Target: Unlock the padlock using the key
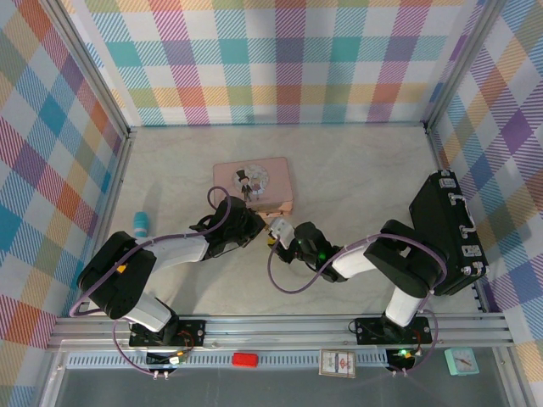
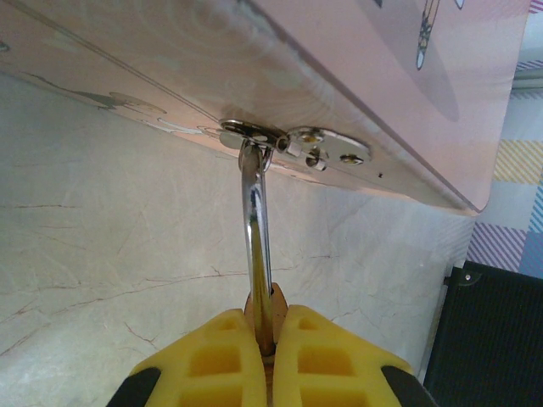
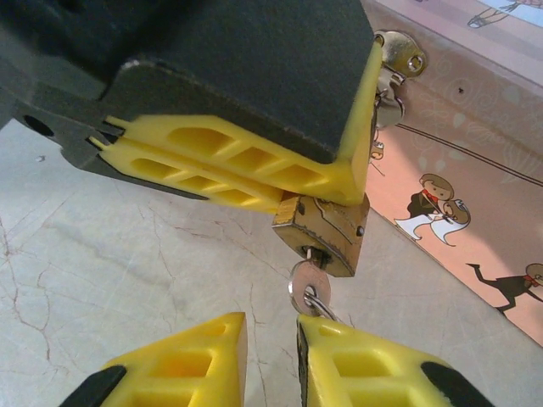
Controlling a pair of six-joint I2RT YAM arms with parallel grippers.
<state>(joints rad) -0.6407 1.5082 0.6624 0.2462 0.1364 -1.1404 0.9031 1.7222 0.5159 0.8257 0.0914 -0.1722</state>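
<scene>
Padlock (image 3: pixel 327 231): brushed brass body, polished silver shackle (image 2: pixel 257 222). Key (image 3: pixel 303 282): bright metal. Pink tin (image 2: pixel 356 59): smooth, faint sheen. Table (image 2: pixel 102 254): matt, marble-veined.

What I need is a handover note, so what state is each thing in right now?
padlock: shackle through the clasp of the pink tin, looks closed
key: inserted in the padlock's keyhole, head sticking out
left end effector: shut on the padlock
right end effector: open, just below the key, not gripping it
pink tin: lid down, clasp held by the shackle
black case: closed
</scene>
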